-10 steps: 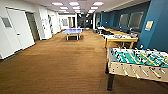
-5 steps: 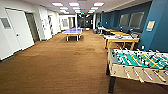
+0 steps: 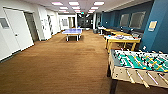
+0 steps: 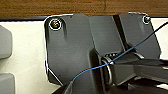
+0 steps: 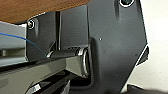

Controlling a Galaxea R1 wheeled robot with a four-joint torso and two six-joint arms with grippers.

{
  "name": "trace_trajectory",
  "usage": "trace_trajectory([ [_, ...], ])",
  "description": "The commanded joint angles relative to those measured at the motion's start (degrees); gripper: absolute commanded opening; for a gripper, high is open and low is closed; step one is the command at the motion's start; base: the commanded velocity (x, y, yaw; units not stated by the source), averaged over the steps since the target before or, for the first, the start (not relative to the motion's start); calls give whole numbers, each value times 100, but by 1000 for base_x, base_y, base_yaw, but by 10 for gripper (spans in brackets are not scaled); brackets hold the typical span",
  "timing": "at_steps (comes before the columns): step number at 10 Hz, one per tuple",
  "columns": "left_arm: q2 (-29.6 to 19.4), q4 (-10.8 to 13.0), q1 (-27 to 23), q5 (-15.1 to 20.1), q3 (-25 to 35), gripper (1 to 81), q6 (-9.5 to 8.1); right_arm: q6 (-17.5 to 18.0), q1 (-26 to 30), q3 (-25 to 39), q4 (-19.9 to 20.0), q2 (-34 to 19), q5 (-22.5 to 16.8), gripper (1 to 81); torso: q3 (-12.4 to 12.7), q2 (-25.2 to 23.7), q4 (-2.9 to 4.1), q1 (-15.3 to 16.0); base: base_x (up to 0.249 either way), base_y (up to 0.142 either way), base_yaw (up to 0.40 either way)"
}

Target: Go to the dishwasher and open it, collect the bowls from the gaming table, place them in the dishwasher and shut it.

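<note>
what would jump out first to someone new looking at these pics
The green-field foosball table with its rods, close on the right of the head view. Behind it stands a yellow-legged table with a pale top, and far down the brown floor a blue table-tennis table sits mid-room.

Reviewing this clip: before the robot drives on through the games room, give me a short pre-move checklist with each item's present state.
1. Brown carpeted floor straight ahead free of obstacles: ok.
2. Green-field foosball table with rods close on the robot's right, clearance beside it: cannot tell, it stands very near the camera.
3. Yellow-legged gaming table with white top in sight beyond the foosball table, along the blue wall: ok.
4. Bowls on that table: cannot tell; there are small things on its top, too blurred to identify.
5. Blue table-tennis table farther down the room, off the direct line to the gaming table: ok.
6. Gripper states: cannot tell from the wrist views.
</note>
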Motion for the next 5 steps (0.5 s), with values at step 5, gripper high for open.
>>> trace_trajectory([
  [5, -36, -5, -235, 286, 4, 811, 18, -19, 263, 13, -34, 28, -355, 811, 0, 0, 0, 0, 137, 0, 0],
])
